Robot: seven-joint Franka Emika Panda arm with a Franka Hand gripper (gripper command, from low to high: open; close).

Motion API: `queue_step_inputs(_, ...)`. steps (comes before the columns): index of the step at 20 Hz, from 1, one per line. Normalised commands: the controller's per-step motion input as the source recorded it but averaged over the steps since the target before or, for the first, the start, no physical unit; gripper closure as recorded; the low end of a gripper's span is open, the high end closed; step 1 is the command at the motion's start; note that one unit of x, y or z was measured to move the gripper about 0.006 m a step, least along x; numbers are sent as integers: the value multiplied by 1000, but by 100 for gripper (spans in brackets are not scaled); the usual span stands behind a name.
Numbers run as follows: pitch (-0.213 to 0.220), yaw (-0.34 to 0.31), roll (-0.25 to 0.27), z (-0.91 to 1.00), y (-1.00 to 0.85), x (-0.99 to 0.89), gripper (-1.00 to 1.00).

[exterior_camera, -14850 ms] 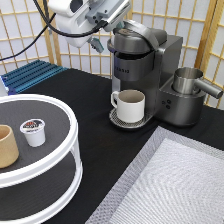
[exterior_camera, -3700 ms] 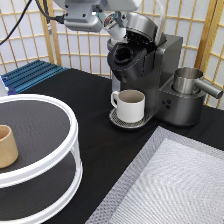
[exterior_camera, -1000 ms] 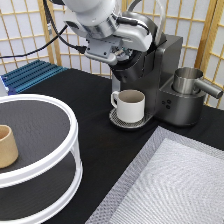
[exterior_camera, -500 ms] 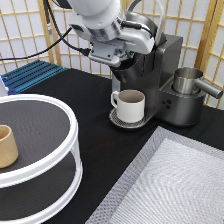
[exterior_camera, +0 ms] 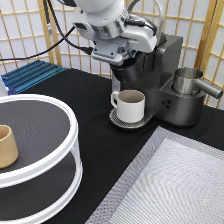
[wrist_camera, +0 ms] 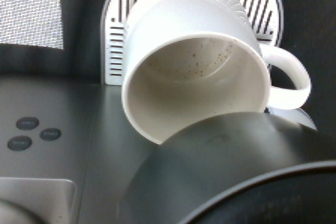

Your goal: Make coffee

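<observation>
Lowered since the earlier frame, the hand (exterior_camera: pixel 131 56) rests on the coffee machine (exterior_camera: pixel 159 80) lid above the mug (exterior_camera: pixel 130 105); finger spread cannot be determined.

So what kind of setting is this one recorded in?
Probably a staged coffee corner in a lab: a dark grey pod coffee machine with a cream ceramic mug on its drip tray, a white two-tier round stand, and wooden lattice screens behind.
</observation>
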Motion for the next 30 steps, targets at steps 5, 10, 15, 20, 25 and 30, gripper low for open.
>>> queue_step_inputs(5,-43,0,-137,197,119,-146,-100)
queue_step_inputs(10,-57,0,-98,121,-133,-273,-100)
queue_step_inputs(15,-94,-5,-25,51,-537,-419,-100)
queue_step_inputs(20,-63,-50,0,265,-521,-437,-100)
queue_step_inputs(25,-74,-55,-8,903,154,-258,-100)
queue_step_inputs(30,-10,-48,-39,1000,732,93,-100)
